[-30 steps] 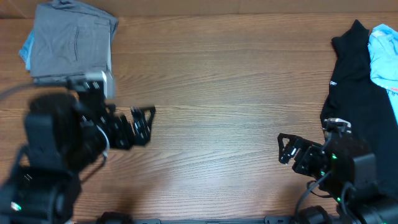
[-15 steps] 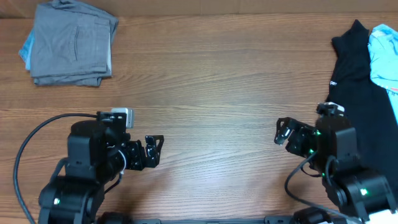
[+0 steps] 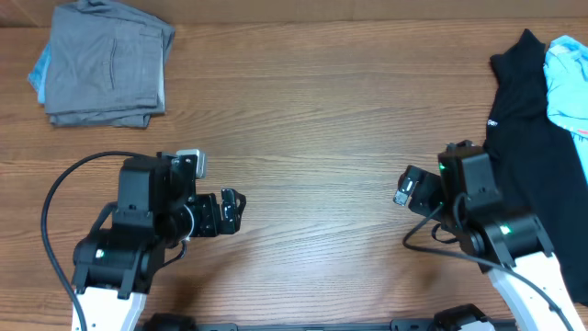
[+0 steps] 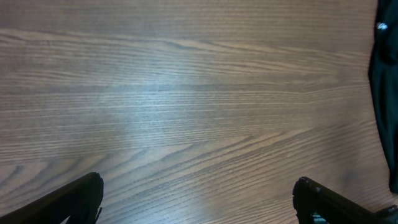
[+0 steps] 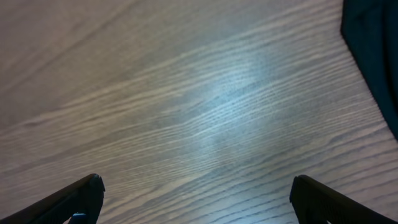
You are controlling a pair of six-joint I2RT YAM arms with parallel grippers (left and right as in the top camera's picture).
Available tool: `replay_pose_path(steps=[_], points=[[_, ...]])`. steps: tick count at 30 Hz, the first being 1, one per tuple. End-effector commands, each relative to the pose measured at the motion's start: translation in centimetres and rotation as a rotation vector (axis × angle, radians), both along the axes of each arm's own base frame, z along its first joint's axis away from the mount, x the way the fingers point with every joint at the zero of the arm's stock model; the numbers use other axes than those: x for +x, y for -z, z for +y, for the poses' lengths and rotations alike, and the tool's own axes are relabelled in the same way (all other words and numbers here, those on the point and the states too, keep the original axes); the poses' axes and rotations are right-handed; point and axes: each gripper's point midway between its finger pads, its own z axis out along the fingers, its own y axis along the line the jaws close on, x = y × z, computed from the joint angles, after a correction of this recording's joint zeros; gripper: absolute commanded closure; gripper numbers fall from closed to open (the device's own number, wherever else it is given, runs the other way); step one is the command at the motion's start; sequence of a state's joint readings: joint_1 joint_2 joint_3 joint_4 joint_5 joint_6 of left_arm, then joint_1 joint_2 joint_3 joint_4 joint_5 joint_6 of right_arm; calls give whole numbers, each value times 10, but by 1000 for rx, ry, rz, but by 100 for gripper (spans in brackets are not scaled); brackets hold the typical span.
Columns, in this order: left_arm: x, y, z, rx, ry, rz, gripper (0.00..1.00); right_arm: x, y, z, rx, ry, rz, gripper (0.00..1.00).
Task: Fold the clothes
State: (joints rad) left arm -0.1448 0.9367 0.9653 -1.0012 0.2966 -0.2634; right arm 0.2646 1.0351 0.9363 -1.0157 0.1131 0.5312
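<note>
The grey shorts (image 3: 103, 66) lie folded in a neat stack at the table's back left corner, a stitched pocket facing up. My left gripper (image 3: 231, 211) is open and empty over bare wood, well in front of and right of the shorts; its wrist view (image 4: 198, 196) shows only table between the fingers. My right gripper (image 3: 404, 187) is open and empty near the table's right side; its wrist view (image 5: 196, 196) shows bare wood between the fingers.
A black garment (image 3: 528, 119) lies along the right edge, also seen in the right wrist view (image 5: 373, 56) and the left wrist view (image 4: 387, 93). A light blue cloth (image 3: 568, 78) lies on it. A blue bundle (image 3: 39, 69) peeks from under the shorts. Wooden table (image 3: 322, 110).
Both arms have come down toward the table. The left gripper moved slightly right and down; the right gripper moved forward and left. The shorts stayed still.
</note>
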Motion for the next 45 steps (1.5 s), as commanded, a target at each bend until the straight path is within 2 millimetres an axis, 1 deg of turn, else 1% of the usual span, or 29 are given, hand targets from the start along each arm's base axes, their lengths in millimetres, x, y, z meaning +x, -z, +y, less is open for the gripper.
replay_pose_path(steps=[1, 4, 7, 9, 13, 17, 20, 22, 23, 25, 26, 28, 29, 31, 32, 34, 35, 36, 38, 42, 45], points=[[1, 10, -3, 1, 13, 41, 0, 3, 11, 0, -24, 5, 38, 0], [4, 19, -4, 6, 13, 77, 0, 3, 17, 0, -32, 4, 64, 0], [6, 27, -4, 11, 13, 112, 0, 3, 15, 0, -29, 4, 55, 0], [7, 32, -4, 15, 13, 136, 0, 3, 10, 0, -23, 4, 35, 0], [9, 44, -5, 22, 13, 184, 0, 0, -11, -9, 1, 35, -54, 0], [11, 55, -5, 29, 13, 235, 0, -10, -44, -35, 29, 133, -193, 0], [12, 63, -5, 34, 13, 268, 0, -19, -61, -48, 36, 182, -276, 0], [12, 68, -5, 37, 12, 289, 0, -21, -75, -57, 30, 215, -362, 0], [12, 71, -5, 39, 12, 299, 0, -21, -79, -60, 20, 216, -411, 0], [13, 75, -5, 42, 12, 318, 0, -23, -82, -64, 0, 204, -481, 0], [13, 77, -5, 43, 12, 327, 0, -24, -81, -65, -9, 197, -514, 0], [13, 81, -5, 45, 12, 344, 0, -26, -71, -66, -10, 194, -547, 0], [13, 84, -5, 47, 12, 357, 0, -25, -61, -65, -10, 180, -572, 0], [13, 88, -5, 49, 12, 371, 0, -20, -49, -64, -4, 181, -612, 0], [13, 91, -5, 52, 12, 385, 0, -12, -39, -63, 7, 178, -676, 0], [12, 94, -5, 54, 12, 399, 0, -3, -32, -55, 13, 116, -757, 0], [12, 96, -5, 54, 12, 404, 0, 0, -30, -49, 12, 62, -799, 0], [12, 98, -5, 56, 12, 414, 0, 4, -25, -37, 0, -35, -862, 0], [12, 100, -5, 57, 12, 423, 0, 5, -18, -32, -9, -79, -900, 0], [13, 101, -5, 57, 12, 423, 0, 4, -10, -39, -22, -51, -945, 0], [13, 101, -5, 57, 12, 423, 0, 1, -10, -49, -42, -13, -978, 0]])
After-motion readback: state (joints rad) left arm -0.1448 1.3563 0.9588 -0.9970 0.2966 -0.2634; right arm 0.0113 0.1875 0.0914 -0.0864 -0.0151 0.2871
